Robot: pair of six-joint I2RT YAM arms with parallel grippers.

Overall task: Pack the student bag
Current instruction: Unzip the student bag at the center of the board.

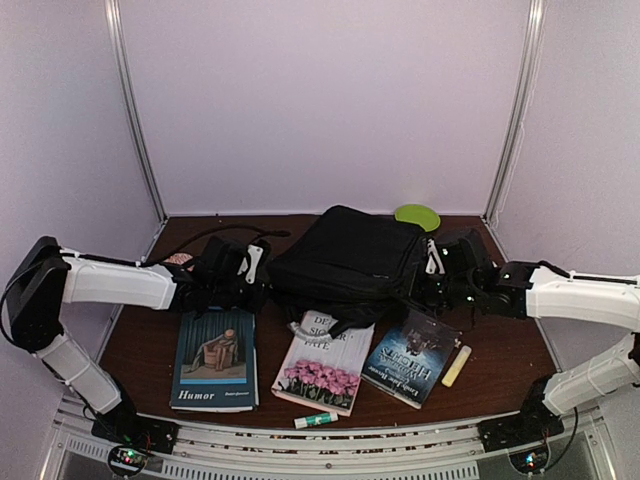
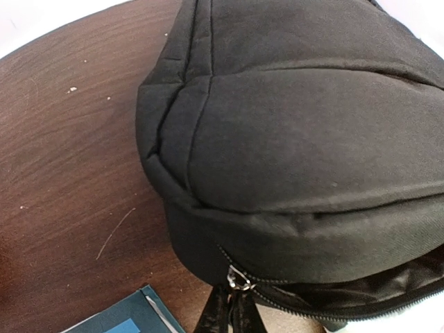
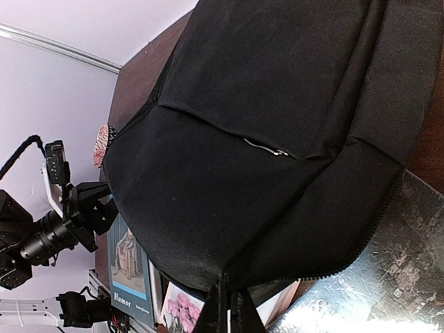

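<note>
The student bag point(image 1: 350, 258) is a large black backpack lying in the middle of the table. My left gripper point(image 1: 255, 288) is at its left end. In the left wrist view, the left gripper point(image 2: 236, 297) has its fingers close together on the metal zipper pull point(image 2: 239, 279). The zipper is partly open to the right, showing shiny lining point(image 2: 361, 286). My right gripper point(image 1: 428, 285) is at the bag's right end. In the right wrist view, the right gripper point(image 3: 232, 295) is shut on the bag's fabric edge point(image 3: 229, 267), lifting it a little.
In front of the bag lie the teal "Humor" book point(image 1: 215, 360), a pink-flower book point(image 1: 325, 368) and a dark book point(image 1: 412, 355). A glue stick point(image 1: 317, 420) and a yellow stick point(image 1: 456, 365) lie near the front. A green plate point(image 1: 417, 216) sits behind.
</note>
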